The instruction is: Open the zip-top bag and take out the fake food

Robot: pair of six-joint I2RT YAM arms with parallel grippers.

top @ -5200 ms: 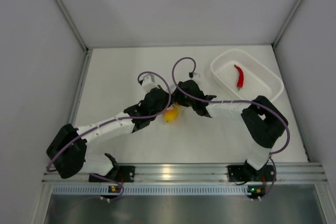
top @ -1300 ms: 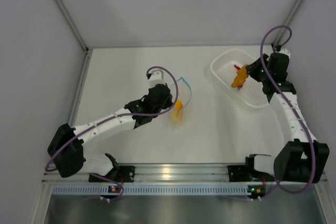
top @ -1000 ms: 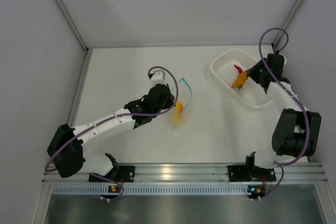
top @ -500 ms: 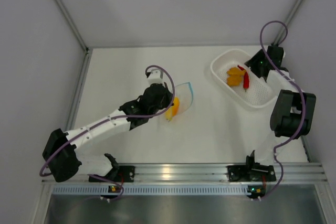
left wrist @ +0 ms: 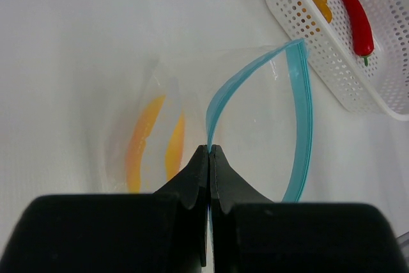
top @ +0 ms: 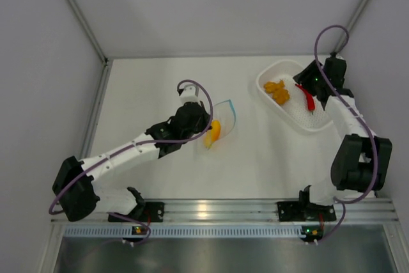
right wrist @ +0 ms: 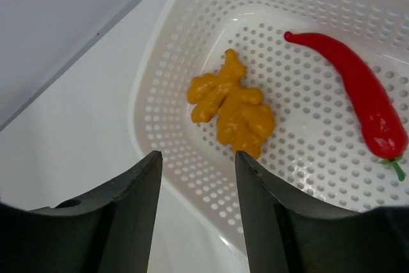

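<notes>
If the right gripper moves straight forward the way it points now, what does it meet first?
The right gripper would likely meet the white basket first, near its wall, with the orange chunk just beyond; depth is unclear.

The zip-top bag (top: 222,121), a small clear pouch with a light blue zip strip, lies left of the white perforated basket (top: 297,114), well apart from it. Its mouth gapes open toward the basket, the 2 strip halves bowed apart. The left gripper (left wrist: 209,151) pinches the near half of the strip. 2 yellow-orange wedges show through the plastic at the bag's closed end. Inside the basket lie 2 pieces, apart from each other: an orange lumpy chunk (right wrist: 231,107) toward its left end and a slim red chili pepper (right wrist: 359,93) to the right of it.
</notes>
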